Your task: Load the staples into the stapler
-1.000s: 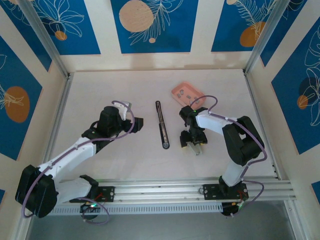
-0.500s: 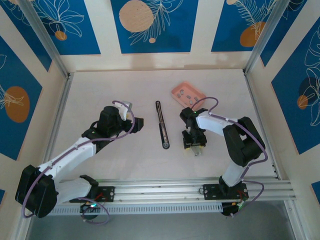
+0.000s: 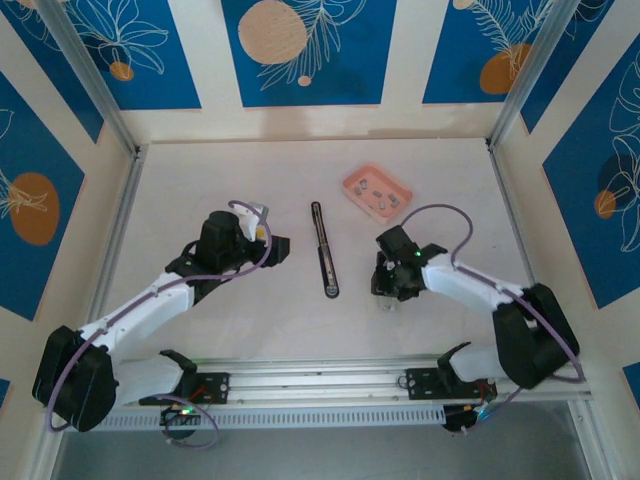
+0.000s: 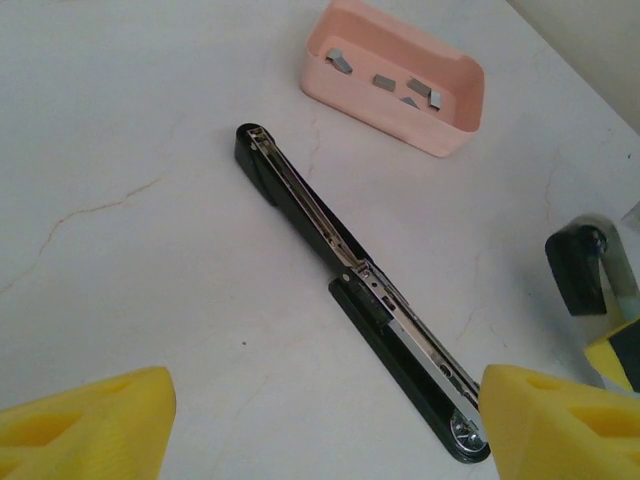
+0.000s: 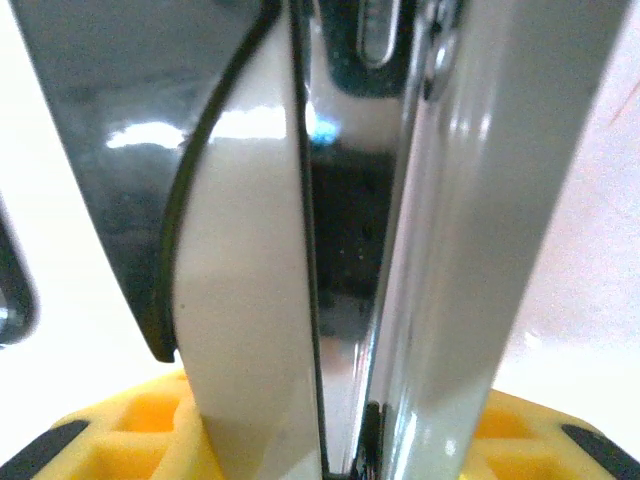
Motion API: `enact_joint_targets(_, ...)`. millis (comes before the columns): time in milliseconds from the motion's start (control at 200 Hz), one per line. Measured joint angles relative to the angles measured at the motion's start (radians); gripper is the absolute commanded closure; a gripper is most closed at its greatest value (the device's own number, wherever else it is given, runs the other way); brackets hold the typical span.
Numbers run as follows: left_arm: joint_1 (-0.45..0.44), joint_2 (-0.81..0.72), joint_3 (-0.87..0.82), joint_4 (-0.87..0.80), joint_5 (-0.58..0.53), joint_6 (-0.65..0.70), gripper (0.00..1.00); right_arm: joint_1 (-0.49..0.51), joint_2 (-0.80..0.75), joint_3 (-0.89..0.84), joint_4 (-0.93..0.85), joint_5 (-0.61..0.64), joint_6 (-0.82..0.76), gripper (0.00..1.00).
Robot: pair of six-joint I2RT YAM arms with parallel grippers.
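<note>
The stapler point(image 3: 323, 250) lay flat on the pale worktop point(image 3: 200, 180), opened out into one long thin line with its silvery rail facing up. No tool touched it. The staples point(image 3: 381, 194) were not in the stapler. They sat as a few tiny grey bits inside the pink tray point(image 3: 352, 183), which stood past the stapler's far end and a little to its right, apart from it. The left wrist view showed the staples point(image 4: 385, 82) lying loose on the floor of the pink tray point(image 4: 440, 135). The left tool point(image 3: 279, 250) hung just to the left of the stapler's middle, pointing at it. It was spread wide and held nothing. Its yellow fingertips point(image 4: 80, 420) sat far apart, with the stapler's near end just beside one of them. The right tool point(image 3: 388, 288) was low over the worktop to the right of the stapler's near end, near it but not touching. Up close, a shiny metal thing point(image 5: 450, 200) stood between the right tool's yellow fingertips point(image 5: 130, 430) — too near and blurry to name. That tool most likely gripped it, and the tool stood partly open.
</note>
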State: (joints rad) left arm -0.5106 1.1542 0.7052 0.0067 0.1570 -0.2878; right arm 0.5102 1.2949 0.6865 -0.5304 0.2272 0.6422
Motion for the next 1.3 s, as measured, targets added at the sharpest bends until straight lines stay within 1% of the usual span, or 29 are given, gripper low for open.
enact_joint_targets(125, 0.0, 0.0, 0.011, 0.002, 0.016, -0.011, 0.24, 0.0, -0.143, -0.134, 0.194, -0.002, 0.078, 0.74)
enact_joint_targets(195, 0.0, 0.0, 0.014, 0.013, 0.032, -0.014, 0.25, 0.0, -0.211, -0.22, 0.315, -0.005, 0.114, 0.77)
enact_joint_targets(310, 0.0, 0.003, 0.014, 0.043, 0.066, -0.022, 0.25, 0.003, -0.284, -0.334, 0.481, -0.018, 0.135, 0.79)
enact_joint_targets(415, 0.0, 0.019, 0.015, 0.078, 0.109, -0.03, 0.28, 0.027, -0.313, -0.372, 0.593, -0.023, 0.109, 0.81)
enact_joint_targets(590, 0.0, 0.058, 0.045, 0.114, 0.214, -0.05, 0.29, 0.113, -0.312, -0.371, 0.773, -0.042, -0.019, 0.82)
enact_joint_targets(725, 0.0, 0.072, 0.051, 0.172, 0.301, -0.064, 0.29, 0.167, -0.265, -0.339, 0.838, -0.045, -0.09, 0.83)
enact_joint_targets(905, -0.006, 0.097, 0.056, 0.246, 0.396, -0.084, 0.29, 0.214, -0.196, -0.288, 0.896, -0.044, -0.137, 0.83)
enact_joint_targets(1085, -0.019, 0.119, 0.076, 0.264, 0.438, -0.089, 0.3, 0.259, -0.147, -0.252, 0.934, -0.044, -0.154, 0.83)
enact_joint_targets(1301, -0.026, 0.126, 0.089, 0.278, 0.446, -0.087, 0.3, 0.29, -0.109, -0.232, 0.94, -0.044, -0.159, 0.84)
